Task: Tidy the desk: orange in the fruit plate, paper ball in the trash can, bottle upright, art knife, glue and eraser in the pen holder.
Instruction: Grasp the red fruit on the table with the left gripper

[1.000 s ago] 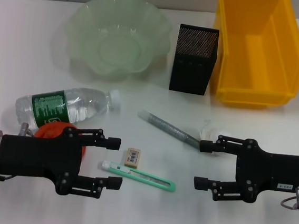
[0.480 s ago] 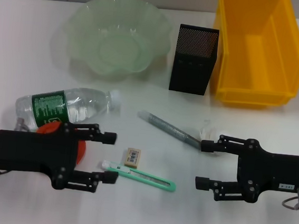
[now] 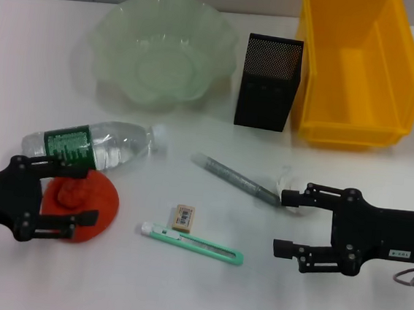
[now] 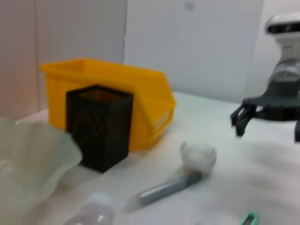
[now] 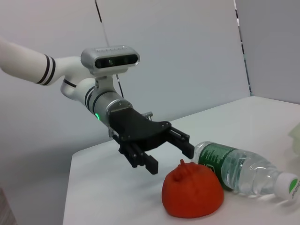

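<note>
The orange (image 3: pixel 80 203) sits at the near-left of the desk, touching the lying bottle (image 3: pixel 90 146) at its 12 o'clock, as our left gripper (image 3: pixel 70 194) hangs with fingers spread wide above the fruit, not yet closed on it. We judge the step in hand to be the orange's pickup: to do it well we would settle the fingers low around the fruit's widest part, keep the far finger from nudging the bottle, close gently on the soft-looking skin, then lift straight up before swinging toward the pale green fruit plate (image 3: pixel 162 48) at about 1 o'clock from the orange. The eraser (image 3: pixel 184 216) and the art knife (image 3: pixel 192 243) lie at the orange's 3 o'clock, with the glue (image 3: pixel 235 177) angled beyond them and the paper ball (image 3: pixel 287 185) at its far end. Our right gripper (image 3: pixel 286 222) waits, fingers apart, just beside that ball. The black pen holder (image 3: pixel 268 82) and the yellow trash can (image 3: pixel 358 67) stand side by side at the back.
</note>
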